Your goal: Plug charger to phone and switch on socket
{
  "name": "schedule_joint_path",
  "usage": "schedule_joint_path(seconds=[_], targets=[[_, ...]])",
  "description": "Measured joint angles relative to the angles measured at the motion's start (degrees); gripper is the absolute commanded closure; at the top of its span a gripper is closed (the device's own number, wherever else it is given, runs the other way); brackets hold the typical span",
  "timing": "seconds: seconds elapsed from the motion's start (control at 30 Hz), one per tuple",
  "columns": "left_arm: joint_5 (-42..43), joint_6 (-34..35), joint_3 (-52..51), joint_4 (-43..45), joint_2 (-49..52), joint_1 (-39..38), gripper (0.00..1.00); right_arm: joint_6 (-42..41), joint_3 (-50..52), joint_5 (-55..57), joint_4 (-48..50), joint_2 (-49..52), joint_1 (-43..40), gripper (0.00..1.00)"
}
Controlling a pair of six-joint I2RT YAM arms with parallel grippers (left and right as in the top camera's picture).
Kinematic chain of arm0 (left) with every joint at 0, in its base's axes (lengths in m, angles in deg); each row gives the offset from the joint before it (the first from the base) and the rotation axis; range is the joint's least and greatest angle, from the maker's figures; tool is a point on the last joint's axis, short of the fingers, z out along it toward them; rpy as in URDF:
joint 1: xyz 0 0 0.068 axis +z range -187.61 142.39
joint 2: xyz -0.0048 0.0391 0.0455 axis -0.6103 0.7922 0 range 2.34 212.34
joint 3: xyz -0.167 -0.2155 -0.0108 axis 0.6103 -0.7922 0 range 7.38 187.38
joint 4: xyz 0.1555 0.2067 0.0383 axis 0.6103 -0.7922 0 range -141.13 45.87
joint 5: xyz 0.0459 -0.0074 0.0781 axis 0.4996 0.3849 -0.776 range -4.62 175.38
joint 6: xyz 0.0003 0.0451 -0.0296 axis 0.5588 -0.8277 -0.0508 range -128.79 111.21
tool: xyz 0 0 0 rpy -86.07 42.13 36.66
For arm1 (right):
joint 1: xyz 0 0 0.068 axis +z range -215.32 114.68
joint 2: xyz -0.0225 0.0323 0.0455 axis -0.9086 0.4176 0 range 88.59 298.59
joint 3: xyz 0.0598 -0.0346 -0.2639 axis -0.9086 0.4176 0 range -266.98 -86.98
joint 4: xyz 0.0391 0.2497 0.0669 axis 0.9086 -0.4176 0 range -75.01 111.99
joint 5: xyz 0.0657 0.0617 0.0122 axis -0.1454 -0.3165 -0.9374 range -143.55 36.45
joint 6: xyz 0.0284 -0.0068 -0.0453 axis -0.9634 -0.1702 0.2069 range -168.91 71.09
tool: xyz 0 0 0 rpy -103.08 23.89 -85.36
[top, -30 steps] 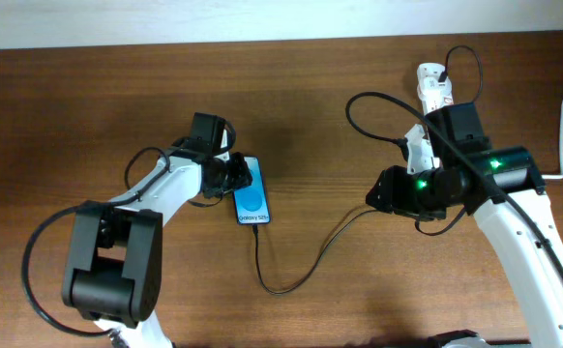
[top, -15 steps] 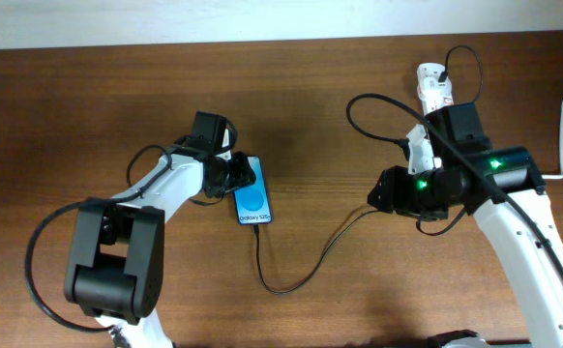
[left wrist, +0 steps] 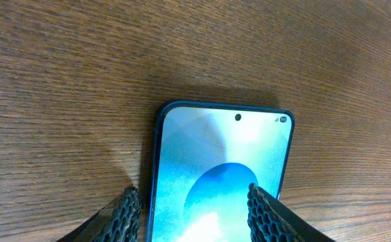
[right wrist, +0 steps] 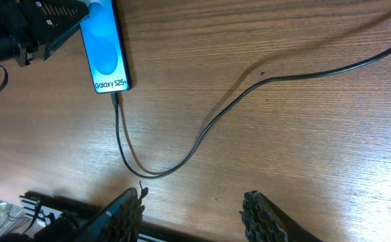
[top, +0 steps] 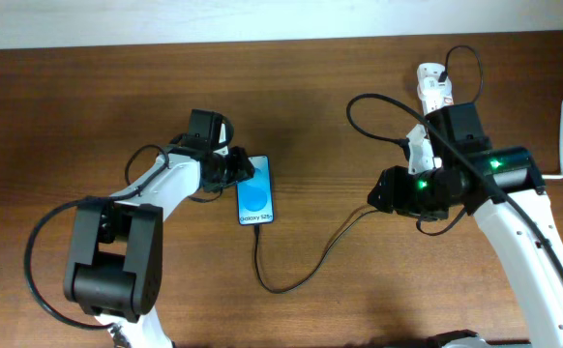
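The left claw (left wrist: 195,214) stands part open astride the Galaxy S25 phone (left wrist: 222,161), which lies flat on the desk (top: 378,300); it shows no clear grip on it. The right claw (right wrist: 192,216) hangs open and empty. The charger (right wrist: 202,136) appears seated in the phone's bottom port, so plugging looks done. Next, a fingertip must reach the white power strip (top: 433,89) beside the right arm and press its switch.
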Motion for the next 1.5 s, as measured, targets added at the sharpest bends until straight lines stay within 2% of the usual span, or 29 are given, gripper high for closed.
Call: schedule_joint_path(seconds=[0.17,0.3,0.4,0.43,0.5,0.6,0.63,0.67,0.8,0.83,0.93,1.03,1.23,1.5], targets=[[0.04,0.0,0.07,-0.81,0.0,0.04,0.46,0.0,0.0,0.22,-0.07,0.0,0.0,0.48],[0.28,-0.48,1.79,-8.11,0.0,1.64,0.29,0.09,0.0,2.56,-0.55,0.0,0.0,0.43],[-0.22,-2.19,4.15,-17.88,-0.02,4.48,0.18,0.04,0.0,4.28,-0.63,0.0,0.0,0.43],[-0.39,-3.13,4.83,-20.83,-0.2,5.4,0.11,0.02,0.0,4.9,-0.68,0.0,0.0,0.47],[-0.81,-5.27,5.64,-25.07,-1.75,6.93,0.1,-0.09,0.0,6.05,-0.63,0.0,0.0,0.54],[-2.34,-6.49,5.75,-31.06,-7.63,7.13,0.08,0.07,0.0,7.45,-0.66,0.0,0.0,0.76],[-3.19,-6.88,5.77,-33.11,-10.84,7.06,0.09,0.61,0.0,8.09,-0.63,0.02,-0.02,0.92],[-4.55,-7.45,6.21,-35.08,-16.44,6.97,0.08,0.26,0.0,8.26,-0.72,0.0,-0.04,0.96],[-9.29,-7.74,6.93,-42.6,-27.63,6.95,0.02,-0.85,0.0,8.92,-0.57,0.02,-0.04,0.96],[-11.28,-7.91,7.06,-44.54,-32.41,6.97,0.02,-1.68,0.0,8.94,-0.17,0.02,-0.07,0.96],[-14.49,-7.96,7.13,-47.63,-38.66,6.95,0.0,-4.26,0.0,9.11,1.33,0.0,-0.17,0.96],[-17.2,-7.96,7.13,-49.92,-44.26,6.97,0.0,-10.25,0.0,10.36,3.45,0.02,-2.64,0.96],[-19.65,-8.13,7.13,-52.89,-52.17,6.95,0.01,-16.17,0.0,12.35,7.8,0.02,-14.8,0.96],[-21.4,-8.13,7.06,-56.7,-57.09,6.95,0.01,-16.96,-0.02,10.25,17.4,2.29,-29.31,0.96]])
